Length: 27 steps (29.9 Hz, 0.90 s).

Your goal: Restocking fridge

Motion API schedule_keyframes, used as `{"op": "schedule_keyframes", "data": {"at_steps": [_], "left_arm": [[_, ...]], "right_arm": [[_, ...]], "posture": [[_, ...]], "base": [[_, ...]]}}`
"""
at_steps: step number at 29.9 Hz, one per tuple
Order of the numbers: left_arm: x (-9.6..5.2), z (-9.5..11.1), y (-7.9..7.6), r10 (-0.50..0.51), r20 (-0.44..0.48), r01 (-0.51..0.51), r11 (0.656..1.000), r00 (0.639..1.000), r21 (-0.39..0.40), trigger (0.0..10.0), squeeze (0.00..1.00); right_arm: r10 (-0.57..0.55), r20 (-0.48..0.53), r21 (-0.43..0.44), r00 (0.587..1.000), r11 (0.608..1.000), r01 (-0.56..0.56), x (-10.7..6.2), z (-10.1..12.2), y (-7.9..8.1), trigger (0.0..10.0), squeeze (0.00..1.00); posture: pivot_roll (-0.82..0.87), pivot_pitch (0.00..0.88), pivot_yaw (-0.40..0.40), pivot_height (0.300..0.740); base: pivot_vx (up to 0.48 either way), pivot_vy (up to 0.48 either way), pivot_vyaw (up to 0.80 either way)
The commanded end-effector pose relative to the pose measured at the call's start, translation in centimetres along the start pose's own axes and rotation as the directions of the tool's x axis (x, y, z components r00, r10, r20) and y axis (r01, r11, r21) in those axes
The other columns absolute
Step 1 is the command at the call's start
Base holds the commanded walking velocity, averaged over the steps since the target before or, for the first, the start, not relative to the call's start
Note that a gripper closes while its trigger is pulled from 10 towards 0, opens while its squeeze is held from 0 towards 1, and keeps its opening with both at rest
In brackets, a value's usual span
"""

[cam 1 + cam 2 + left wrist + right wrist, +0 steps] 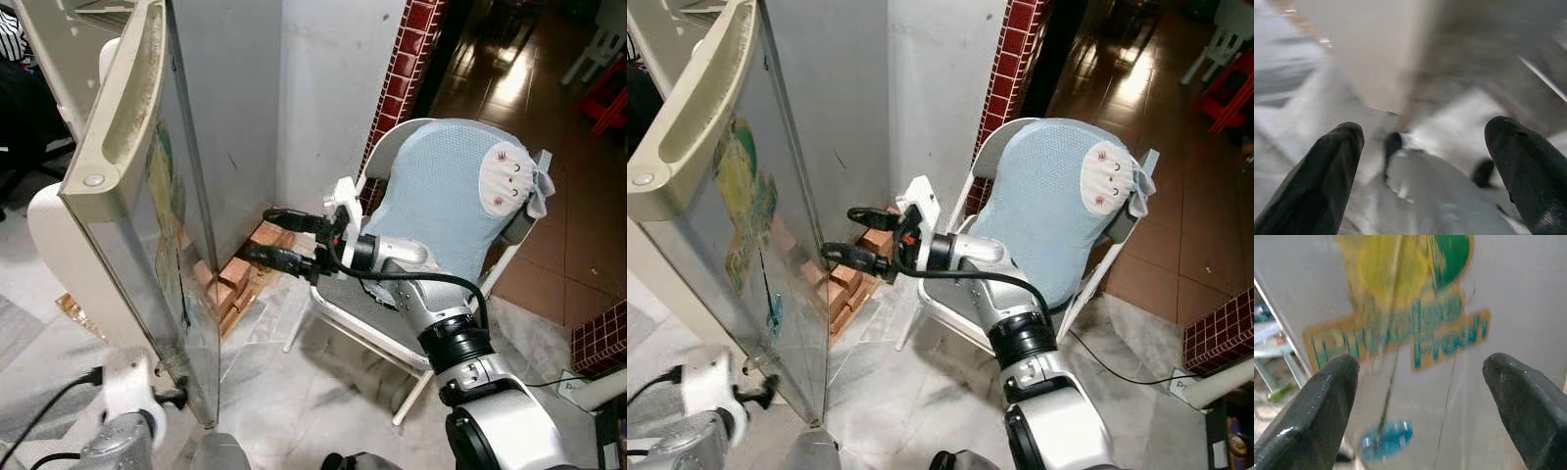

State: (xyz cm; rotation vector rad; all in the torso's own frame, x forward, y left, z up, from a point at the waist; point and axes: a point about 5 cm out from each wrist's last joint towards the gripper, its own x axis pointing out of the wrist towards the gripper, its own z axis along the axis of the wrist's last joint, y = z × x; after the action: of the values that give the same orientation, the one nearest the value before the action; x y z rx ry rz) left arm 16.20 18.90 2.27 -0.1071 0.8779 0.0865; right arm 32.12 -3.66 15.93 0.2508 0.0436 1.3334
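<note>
Straight ahead and to the robot's left stands the fridge door [147, 206], swung out edge-on toward the camera, its cream top rim with a recessed handle above a grey outer face that carries a yellow, green and blue sticker [745, 201]. Its lower corner comes down near the pale marble floor [284, 392]. The right gripper [279, 239] is held out level toward that outer face, its two black fingers spread wide with nothing between them; its wrist camera looks straight at the blurred sticker lettering. Low at the robot's left, the left gripper [759, 392] sits near the door's bottom corner, its fingers apart and empty in the wrist view, above the floor. Behind the right arm is a white chair [392, 147] with a light blue cushion cover [441, 196]. Bricks [230, 279] lie stacked at the foot of the grey wall beyond the door.
</note>
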Motion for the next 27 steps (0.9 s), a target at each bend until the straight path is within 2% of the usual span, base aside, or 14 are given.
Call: {"op": "schedule_keyframes", "data": {"at_steps": [1,3,4,6,7,9,13,16,17,19,21,22,24,27], "left_arm": [[-0.2,0.4,-0.7,-0.045,0.007,0.045,0.999,0.999,0.031,10.0,0.0],[-0.2,0.4,-0.8,-0.048,0.005,0.048,0.998,0.999,0.035,10.0,0.0],[-0.1,0.5,-0.7,-0.037,0.004,0.037,0.997,0.999,0.064,10.0,0.0],[0.0,0.7,-0.8,-0.035,0.008,0.034,0.993,0.999,0.109,10.0,0.0],[0.0,0.8,-0.9,-0.04,0.009,0.039,0.989,0.999,0.145,10.0,0.0],[0.0,0.8,-1.0,-0.036,0.01,0.034,0.988,0.999,0.153,10.0,0.0],[0.6,1.4,-0.7,-0.028,0.032,0.024,0.993,0.999,0.112,10.0,0.0],[0.9,2.1,-0.5,-0.005,0.063,-0.003,0.992,0.998,0.124,10.0,0.0],[1.0,2.5,-0.8,-0.003,0.09,-0.012,0.986,0.996,0.167,10.0,0.0],[0.9,2.8,-0.9,-0.001,0.104,-0.018,0.981,0.995,0.191,10.0,0.0],[0.8,2.8,-1.2,-0.011,0.102,-0.007,0.984,0.995,0.177,10.0,0.0],[0.8,2.8,-1.2,-0.011,0.102,-0.007,0.984,0.995,0.177,10.0,0.0],[0.6,2.4,-1.7,-0.049,0.084,0.032,0.981,0.995,0.19,10.0,0.0],[0.6,2.7,-2.7,-0.092,0.094,0.053,0.934,0.991,0.353,10.0,0.0]], "right_arm": [[0.011,0.044,-0.035,0.999,0.999,-0.009,0.4,1.8,0.1,10.0,0.0],[0.049,0.066,-0.034,0.997,0.998,-0.047,0.7,2.4,0.6,10.0,0.0],[0.224,0.102,-0.025,0.969,0.975,-0.222,0.9,3.9,2.8,10.0,0.0],[0.329,0.112,-0.023,0.938,0.944,-0.329,0.8,4.7,4.3,10.0,0.0],[0.345,0.115,-0.025,0.931,0.938,-0.344,0.8,5.0,4.7,10.0,0.0],[0.378,0.12,-0.033,0.918,0.926,-0.376,0.7,5.5,5.3,10.0,0.0],[0.389,0.115,-0.062,0.914,0.921,-0.385,0.7,6.4,5.9,10.0,0.0],[0.393,0.094,-0.057,0.915,0.919,-0.389,0.5,6.3,6.2,10.0,0.0],[0.332,0.042,-0.05,0.942,0.943,-0.33,0.6,5.4,5.8,10.0,0.0],[0.269,0.0,-0.057,0.963,0.961,-0.269,0.9,4.6,5.2,10.0,0.0],[0.166,-0.043,-0.082,0.985,0.982,-0.169,1.5,3.7,4.1,10.0,0.0],[0.166,-0.043,-0.082,0.985,0.982,-0.169,1.5,3.7,4.1,10.0,0.0],[0.045,-0.062,-0.108,0.997,0.993,-0.052,2.9,2.9,3.3,10.0,0.0],[-0.032,-0.079,-0.132,0.996,0.991,0.021,4.1,2.5,2.7,10.0,0.0]], "posture": [[0.18,0.012,-0.091,0.74],[0.18,0.014,-0.091,0.74],[0.18,0.015,-0.093,0.74],[0.18,0.015,-0.093,0.74],[0.18,0.014,-0.094,0.74],[0.18,0.012,-0.094,0.74],[0.17,0.006,-0.097,0.74],[0.16,0.0,-0.1,0.74],[0.17,0.0,-0.106,0.74],[0.17,0.0,-0.112,0.74],[0.18,0.0,-0.116,0.74],[0.18,0.0,-0.116,0.74],[0.19,0.0,-0.127,0.74],[0.19,0.0,-0.134,0.74]], "base": [[0.0,0.0,0.0],[0.0,0.0,0.0],[0.0,0.0,0.0],[0.0,0.0,0.0],[0.0,0.0,0.0],[0.0,0.0,0.0],[0.0,0.0,0.0],[0.0,0.0,0.0],[0.0,0.0,0.0],[0.0,0.0,0.0],[0.0,0.0,0.0],[0.0,0.0,0.0],[0.0,0.0,0.0],[0.0,0.0,0.0]]}}
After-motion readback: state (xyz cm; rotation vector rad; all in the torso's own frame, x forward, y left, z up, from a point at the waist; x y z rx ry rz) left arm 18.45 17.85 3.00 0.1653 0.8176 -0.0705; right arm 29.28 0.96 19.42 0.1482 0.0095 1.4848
